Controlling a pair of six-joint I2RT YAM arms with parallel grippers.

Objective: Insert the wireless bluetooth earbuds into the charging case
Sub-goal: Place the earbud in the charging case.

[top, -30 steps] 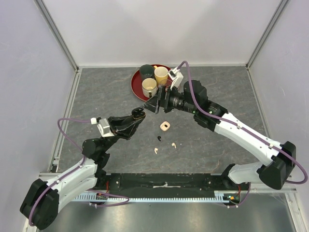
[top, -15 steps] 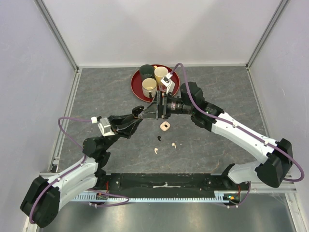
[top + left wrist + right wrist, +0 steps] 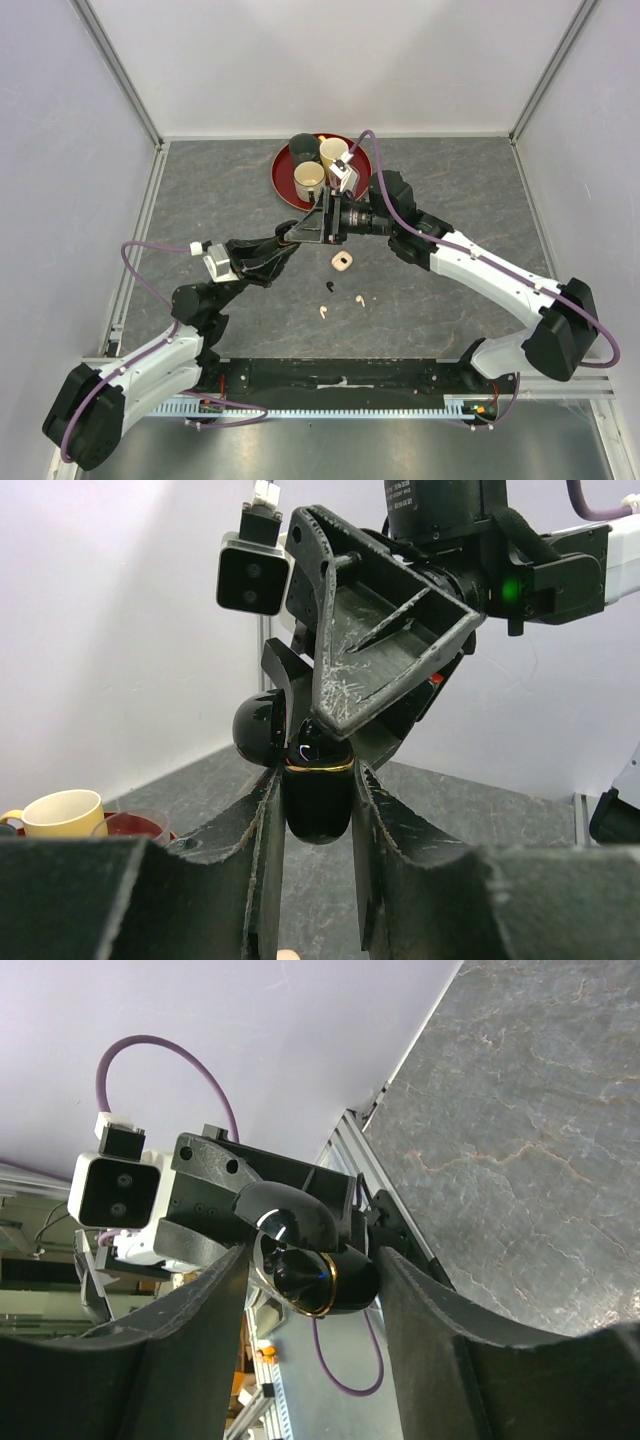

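Holds the left arm stretched inward, left tool (image 3: 287,238) clenched on the black case (image 3: 318,805) above the desk (image 3: 450,190). Straddles that case with the right tool (image 3: 312,1260); cannot tell if gripping. Has earbuds (image 3: 323,311) loose on the desk below, tray (image 3: 280,172) of cups (image 3: 309,180) behind.

The right claw (image 3: 302,229) is brought left, away from the tray (image 3: 275,176), and up against the left claw (image 3: 316,810). It is now set astride the black case (image 3: 320,1275) held there. Its jaws are drawn narrower than a second ago, but a gap is left beside the case.
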